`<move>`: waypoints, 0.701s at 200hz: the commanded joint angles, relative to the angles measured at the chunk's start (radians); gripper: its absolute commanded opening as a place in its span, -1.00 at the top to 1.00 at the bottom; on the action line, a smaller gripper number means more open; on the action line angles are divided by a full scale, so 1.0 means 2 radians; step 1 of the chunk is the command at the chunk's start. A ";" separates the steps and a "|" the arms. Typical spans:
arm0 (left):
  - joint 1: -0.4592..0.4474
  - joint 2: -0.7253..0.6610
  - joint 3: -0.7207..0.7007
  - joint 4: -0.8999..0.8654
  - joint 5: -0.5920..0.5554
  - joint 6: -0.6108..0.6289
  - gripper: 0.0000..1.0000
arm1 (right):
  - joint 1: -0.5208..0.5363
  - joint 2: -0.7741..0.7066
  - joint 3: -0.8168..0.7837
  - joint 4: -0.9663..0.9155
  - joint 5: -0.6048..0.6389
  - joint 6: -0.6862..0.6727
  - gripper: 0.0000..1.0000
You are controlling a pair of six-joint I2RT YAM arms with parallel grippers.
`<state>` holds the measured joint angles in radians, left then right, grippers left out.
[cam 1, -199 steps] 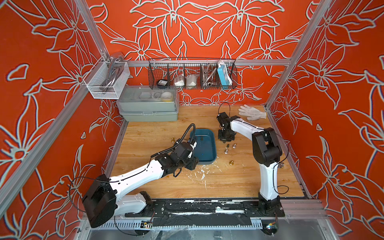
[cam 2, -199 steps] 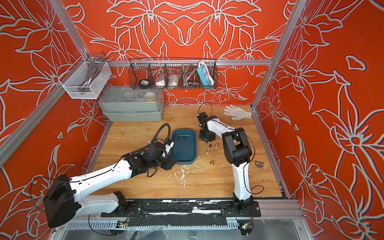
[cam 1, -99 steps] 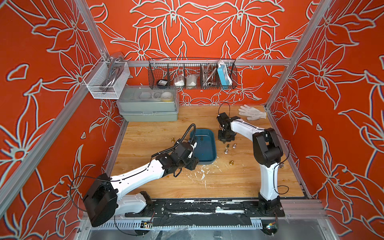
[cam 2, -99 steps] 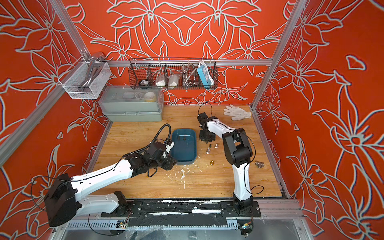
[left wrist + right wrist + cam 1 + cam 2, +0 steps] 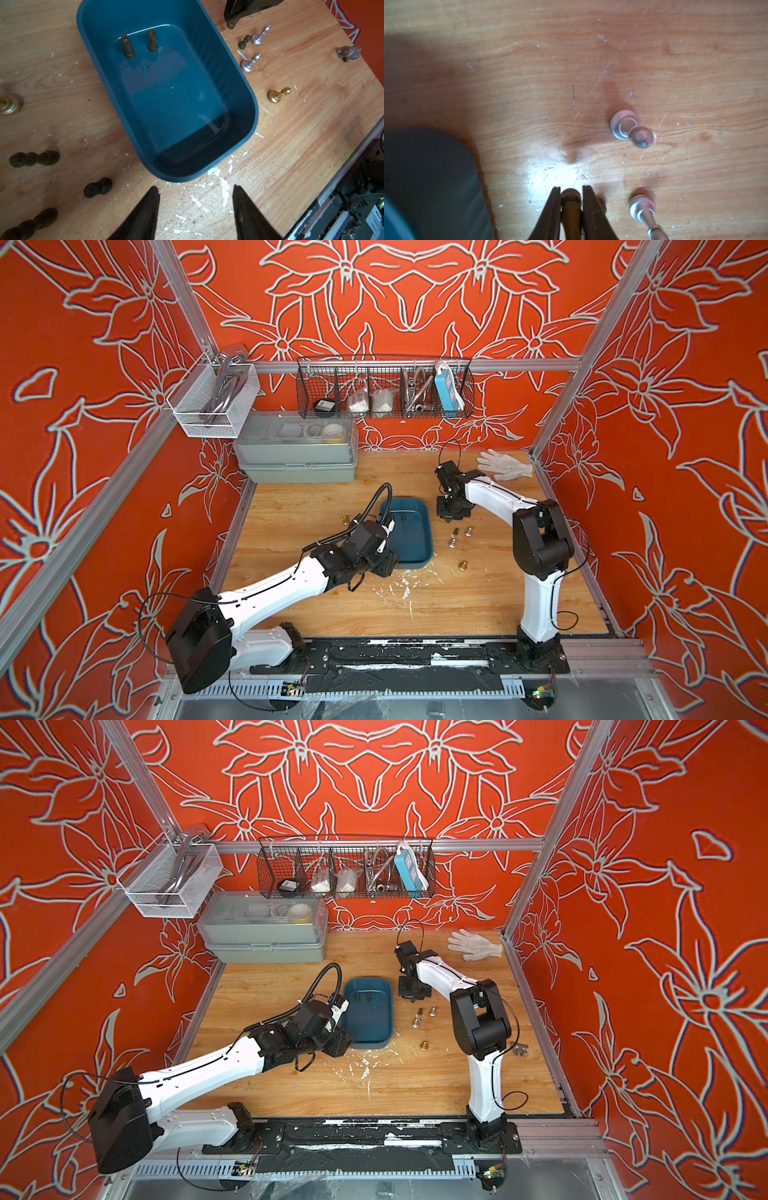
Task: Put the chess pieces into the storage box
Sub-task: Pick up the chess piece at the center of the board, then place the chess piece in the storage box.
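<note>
In both top views your right gripper (image 5: 453,511) is low over the wood (image 5: 436,605) just beside the box (image 5: 370,1023), where it was 1 second ago; the arm has only risen a little. The left gripper (image 5: 384,565) hangs at the box's near end, unmoved. Between box and right arm stand 2 silver pieces (image 5: 415,1021), 1 black pawn (image 5: 420,1011) and 1 gold piece (image 5: 424,1045).

From the left wrist, the left gripper (image 5: 195,189) is about half open with nothing between its jaws (idle for now). 2 black pieces (image 5: 127,46) stand inside the box (image 5: 255,108). On the wood at its other side are 3 more black ones and a second gold one. At the picture's edge the right gripper (image 5: 234,16) has a dark piece (image 5: 230,25) under its tips.

The right wrist shows what changed: the right gripper (image 5: 571,188) has drawn in the last little way and now pinches the dark piece (image 5: 571,205), jaws almost together. Whether its base has left the wood I cannot tell. The box (image 5: 425,176) is a blur close by.

So the grasp looks made. Next you need a lift clear of the rim and a short carry over the box. By my count 2 are in, 1 is in hand and at least 9 wait, so it is early days.
</note>
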<state>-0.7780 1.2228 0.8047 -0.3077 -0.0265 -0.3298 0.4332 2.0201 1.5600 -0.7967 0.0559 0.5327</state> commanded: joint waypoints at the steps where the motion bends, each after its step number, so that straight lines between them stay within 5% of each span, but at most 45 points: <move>1: 0.007 -0.014 0.014 -0.014 -0.003 -0.006 -0.14 | 0.016 -0.020 0.028 -0.036 -0.003 -0.015 0.60; 51: 0.077 -0.037 0.001 -0.018 0.055 -0.045 -0.14 | 0.060 -0.024 0.092 -0.073 -0.003 -0.024 0.59; 140: 0.117 -0.065 -0.020 -0.045 0.041 -0.064 -0.14 | 0.111 0.077 0.212 -0.115 -0.005 -0.045 0.59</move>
<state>-0.5510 1.1172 0.7742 -0.3744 0.0509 -0.4438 0.6582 2.1033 1.9617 -0.9600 0.0284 0.4652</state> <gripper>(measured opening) 0.569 0.206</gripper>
